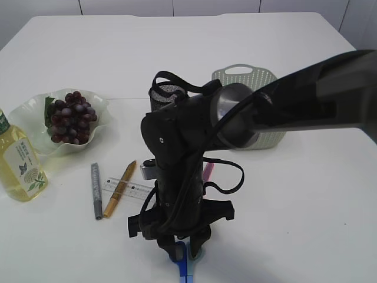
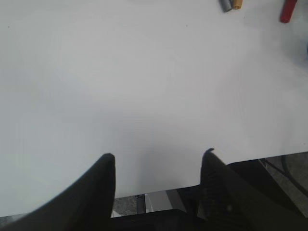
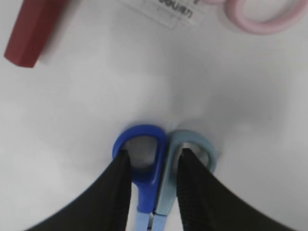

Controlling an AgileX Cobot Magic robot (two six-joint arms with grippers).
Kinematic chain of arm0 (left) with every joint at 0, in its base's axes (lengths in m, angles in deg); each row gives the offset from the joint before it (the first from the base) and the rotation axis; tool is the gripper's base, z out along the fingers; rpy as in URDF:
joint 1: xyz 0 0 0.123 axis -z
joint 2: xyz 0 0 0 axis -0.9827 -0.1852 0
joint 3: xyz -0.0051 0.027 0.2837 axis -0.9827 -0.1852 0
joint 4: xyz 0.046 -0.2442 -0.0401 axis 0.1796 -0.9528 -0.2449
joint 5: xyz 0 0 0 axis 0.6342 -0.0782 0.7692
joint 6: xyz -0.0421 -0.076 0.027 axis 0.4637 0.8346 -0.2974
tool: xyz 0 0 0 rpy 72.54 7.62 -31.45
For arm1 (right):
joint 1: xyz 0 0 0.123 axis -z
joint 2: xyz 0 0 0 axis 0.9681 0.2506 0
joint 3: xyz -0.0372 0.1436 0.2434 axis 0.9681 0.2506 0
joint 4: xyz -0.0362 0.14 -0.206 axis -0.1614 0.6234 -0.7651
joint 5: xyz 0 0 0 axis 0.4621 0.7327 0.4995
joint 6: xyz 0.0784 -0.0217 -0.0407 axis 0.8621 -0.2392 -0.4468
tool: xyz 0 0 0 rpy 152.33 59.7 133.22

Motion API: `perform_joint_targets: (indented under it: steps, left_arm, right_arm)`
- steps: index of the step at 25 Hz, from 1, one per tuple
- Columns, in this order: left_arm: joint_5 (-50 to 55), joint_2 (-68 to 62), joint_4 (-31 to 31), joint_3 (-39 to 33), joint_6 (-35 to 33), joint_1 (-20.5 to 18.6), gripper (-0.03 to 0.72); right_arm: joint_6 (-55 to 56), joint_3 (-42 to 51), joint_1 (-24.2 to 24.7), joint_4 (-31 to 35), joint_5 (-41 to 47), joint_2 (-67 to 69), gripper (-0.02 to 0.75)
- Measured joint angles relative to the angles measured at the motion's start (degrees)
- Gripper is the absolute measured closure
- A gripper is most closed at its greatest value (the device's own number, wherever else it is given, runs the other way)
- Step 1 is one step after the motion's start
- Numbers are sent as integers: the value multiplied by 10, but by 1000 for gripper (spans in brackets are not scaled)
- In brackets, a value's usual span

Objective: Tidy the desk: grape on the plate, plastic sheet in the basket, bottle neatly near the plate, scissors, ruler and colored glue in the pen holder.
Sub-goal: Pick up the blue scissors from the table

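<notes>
My right gripper was down on the scissors at the 6 o'clock edge of the table. The two fingers had closed in on the handles: one tip sat in the dark blue loop, the other in the pale blue loop, with the handle shanks not yet pinched between them. The jaws were only partly apart. The scissors lay flat on the table.

At 11 o'clock in the wrist view lay a dark red stick; at 1 o'clock, a pink ring beside a clear ruler.

My left gripper hung over bare table, jaws wide apart, nothing between them or touching them.

The grapes sat on the plate at 9 o'clock, the bottle just beside it. The pen holder and the basket stood behind my arm, toward 12 o'clock. A grey pen and an orange pen lay below the plate.
</notes>
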Motion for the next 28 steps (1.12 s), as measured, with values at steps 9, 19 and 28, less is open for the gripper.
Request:
perform_joint_targets:
  steps: [9, 19, 28]
  left_arm:
    - [0, 0, 0, 0, 0, 0, 303]
    - [0, 0, 0, 0, 0, 0, 306]
    - [0, 0, 0, 0, 0, 0, 307]
  right_arm:
    - [0, 0, 0, -2, 1, 0, 586]
    - [0, 0, 0, -6, 7, 0, 526]
    - [0, -28, 0, -15, 14, 5, 463]
